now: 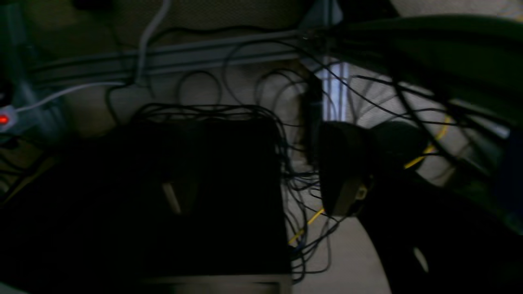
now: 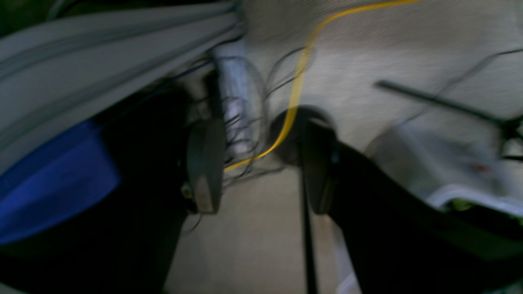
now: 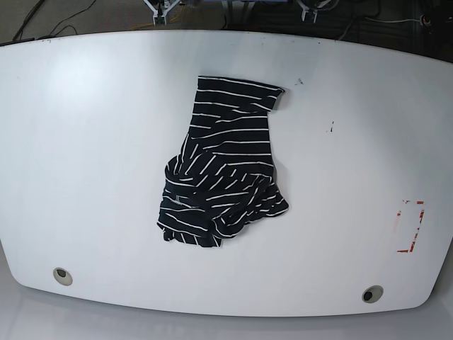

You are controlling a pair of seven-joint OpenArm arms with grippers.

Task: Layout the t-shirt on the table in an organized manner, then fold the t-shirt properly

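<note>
Two wrist views point down at floor and cables, away from the work. In the left wrist view, the left gripper (image 1: 286, 175) is dark and blurred, so whether its fingers are spread cannot be told. In the right wrist view, the right gripper (image 2: 261, 163) shows its fingers spread around nothing. In the base view, the black soft t-shirt with thin white stripes (image 3: 221, 166) lies crumpled mid-counter on the large white smooth counter (image 3: 85, 142), probably awaiting spreading, well apart from a red-marked rectangle (image 3: 410, 227). No writing is legible.
</note>
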